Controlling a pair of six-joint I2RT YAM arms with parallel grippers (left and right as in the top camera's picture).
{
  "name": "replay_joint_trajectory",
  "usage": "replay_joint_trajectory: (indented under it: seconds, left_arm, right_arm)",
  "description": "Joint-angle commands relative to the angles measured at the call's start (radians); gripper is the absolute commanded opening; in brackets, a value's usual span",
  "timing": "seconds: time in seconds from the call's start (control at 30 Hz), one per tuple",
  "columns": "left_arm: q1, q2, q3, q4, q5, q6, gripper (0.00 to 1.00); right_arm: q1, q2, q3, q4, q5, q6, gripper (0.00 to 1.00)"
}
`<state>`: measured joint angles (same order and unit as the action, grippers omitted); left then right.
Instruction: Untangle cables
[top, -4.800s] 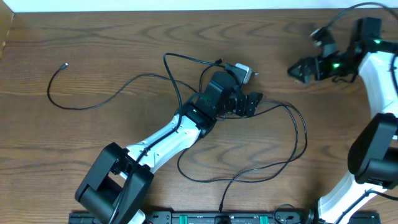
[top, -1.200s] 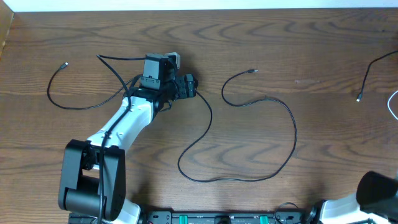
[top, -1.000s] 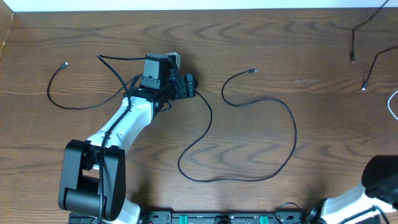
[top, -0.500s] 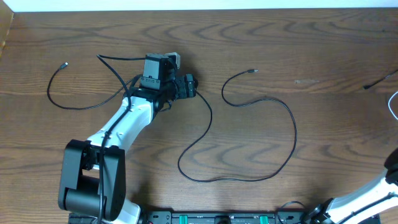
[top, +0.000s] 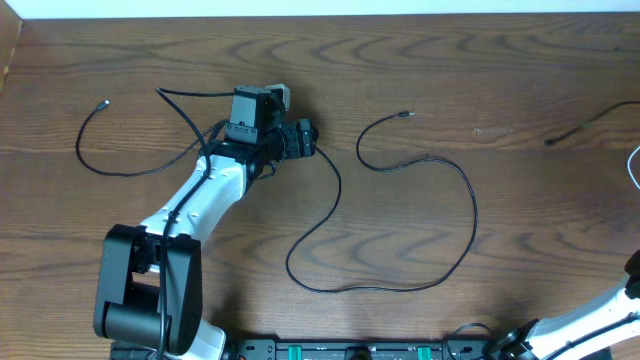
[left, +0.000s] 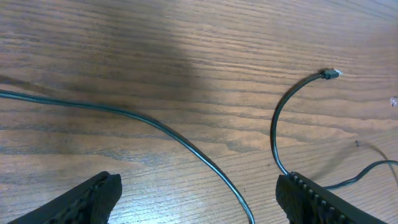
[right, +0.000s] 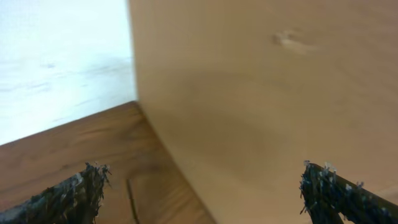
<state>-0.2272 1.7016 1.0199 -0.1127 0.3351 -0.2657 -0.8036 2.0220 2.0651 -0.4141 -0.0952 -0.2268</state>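
Stillness holds at the left gripper (top: 308, 140): its jaws stand released as they did a second ago, straddling the long black cable (top: 472, 215) without pinching it. The cord lies loose on the bench (top: 420, 60) beneath them. Far to the right of that gripper, things have changed. The right gripper (right: 205, 199), clenched a moment back, now has its jaws spread wide with nothing between them. The right-hand black cable (top: 552, 140), which dangled lifted a second ago, is still falling with its plug end pointing back toward the left gripper. I judge that this cord was carried clear of the rest and dropped. One separation looks finished, and the work shifts to whatever stays bunched at the left gripper.

Counting outward from the left gripper, three cables show: two black, one white.
- First is the long black cable, passing between the jaws and looping round to a free plug on the gripper's right.
- The left black stretch is its other end, curling away on the other side. Whether it crosses anything under the left arm (top: 215, 195) is hidden.
- Second is the dropped one, well apart.
- Third is the white cable (top: 634, 165), a sliver farthest off.

There are two grippers, both empty.
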Motion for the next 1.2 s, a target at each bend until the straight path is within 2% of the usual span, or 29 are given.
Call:
replay_joint_trajectory:
  seconds: [0.0, 0.23, 0.43, 0.5, 0.57, 0.6, 0.67, 0.9, 1.17]
  left_arm:
    - [0.0, -0.023, 0.014, -0.003, 0.005, 0.002, 0.85]
    - [0.0, -0.023, 0.014, -0.003, 0.005, 0.002, 0.84]
    - [0.0, -0.023, 0.014, -0.003, 0.005, 0.002, 0.84]
    - [0.0, -0.023, 0.014, -0.003, 0.005, 0.002, 0.85]
    - [0.0, -0.023, 0.014, -0.003, 0.005, 0.002, 0.84]
    - [0.0, -0.023, 0.014, -0.003, 0.005, 0.002, 0.84]
    - [0.0, -0.023, 0.014, -0.003, 0.005, 0.002, 0.84]
    - [0.0, -0.023, 0.014, -0.003, 0.005, 0.002, 0.84]
    - [0.0, -0.023, 0.014, -0.003, 0.005, 0.002, 0.84]
  right_arm:
    - [0.048, -0.014, 0.001, -0.021, -0.064, 0.01, 0.99]
    - [0.085, -0.014, 0.001, -0.045, -0.036, 0.024, 0.99]
    - [0.117, -0.013, 0.001, -0.145, -0.3, 0.015, 0.99]
    - [0.139, -0.009, 0.001, -0.206, -0.331, -0.014, 0.99]
    - [0.178, 0.002, 0.001, -0.304, -0.33, -0.168, 0.99]
    - [0.208, 0.018, 0.001, -0.385, -0.329, -0.325, 0.99]
    - [0.232, 0.039, 0.0, -0.447, -0.33, -0.428, 0.99]
    - [0.263, 0.162, -0.001, -0.495, -0.327, -0.448, 0.99]
    - [0.263, 0.313, -0.001, -0.675, -0.329, -0.62, 0.99]
